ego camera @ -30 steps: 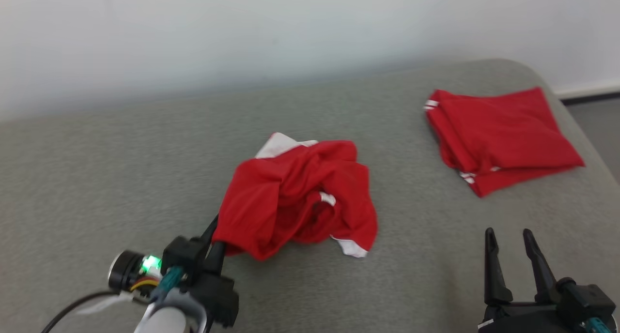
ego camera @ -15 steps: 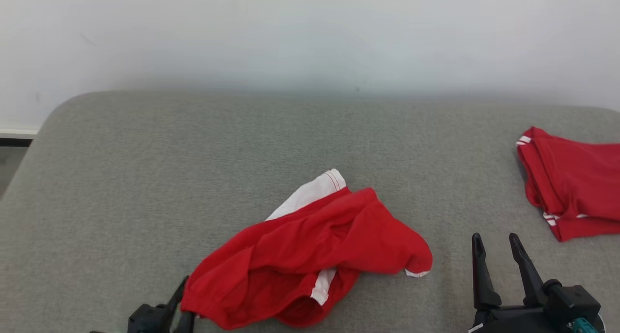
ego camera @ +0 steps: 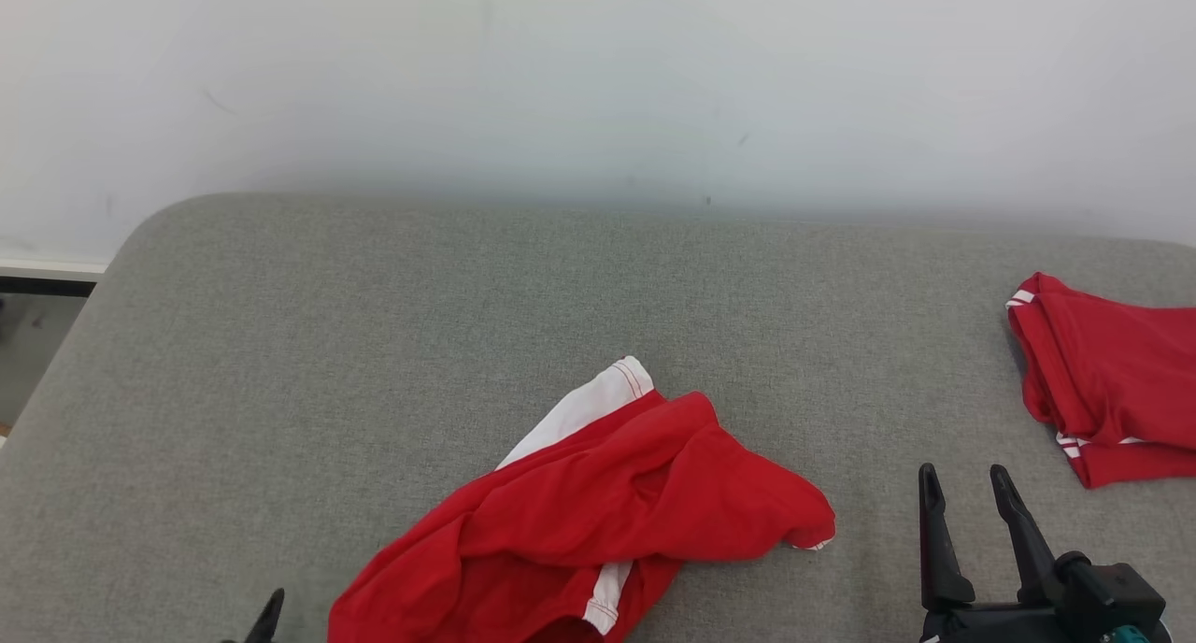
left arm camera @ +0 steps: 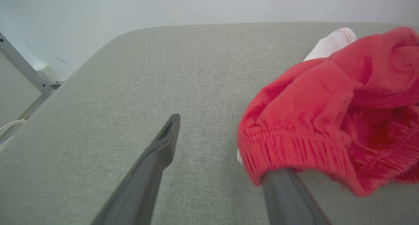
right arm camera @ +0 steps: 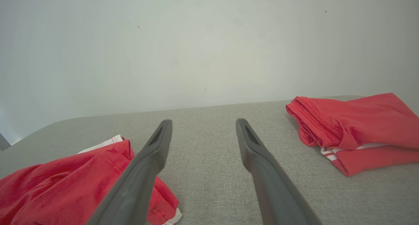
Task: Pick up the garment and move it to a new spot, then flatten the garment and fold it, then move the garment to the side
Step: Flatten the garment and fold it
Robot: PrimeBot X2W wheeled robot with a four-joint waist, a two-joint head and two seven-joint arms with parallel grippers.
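A crumpled red fabric garment with white trim (ego camera: 598,521) lies low in the middle of the head view, on a grey padded cloth surface (ego camera: 374,344). The robot's left hand (left arm camera: 221,149) stands released beside it. Its 2 dark fingers (left arm camera: 154,159) are spread apart, and the garment's elastic waistband is draped over the tip of 1. The right hand (ego camera: 962,479) is wide open and empty at the lower right, apart from the cloth. Another folded red fabric garment with white stripes (ego camera: 1112,381) sits at the far right, below a plain white wall (ego camera: 598,82).
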